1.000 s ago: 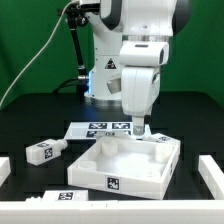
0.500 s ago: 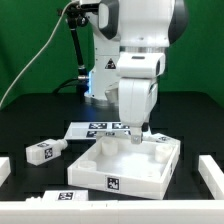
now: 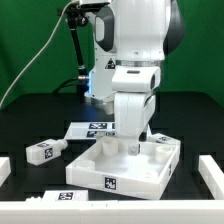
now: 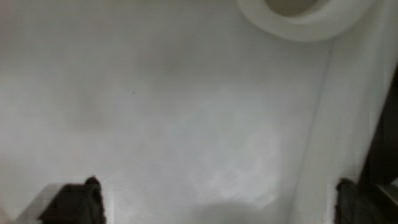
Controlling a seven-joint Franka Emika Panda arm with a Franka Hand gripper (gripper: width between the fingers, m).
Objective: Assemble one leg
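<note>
Nearest the exterior camera, a white part (image 3: pixel 62 197) with a marker tag lies at the picture's edge, at about 7 o'clock from the tabletop (image 3: pixel 110 172). The tabletop is a white square tray with a tag on its near wall, and it sits on the black table (image 3: pixel 30 125).

The leg (image 3: pixel 47 150) lies on its side on the table at 9 o'clock from the tabletop, near it but not touching. It is a short, chunky white post with a black-and-white square tag facing the camera. It is well apart from the gripper (image 3: pixel 137 148), which reaches down into the far half of the tray. At 12 o'clock, behind the tray, lies the marker board (image 3: pixel 95 128), partly hidden by the arm.

The leg shows only in the exterior view, which does not reveal how the jaws stand. The wrist view does. The two dark fingertips (image 4: pixel 80 200) stand wide apart, with only the tray's white surface between them. A round raised ring (image 4: pixel 311 15) shows at the frame's edge.
</note>
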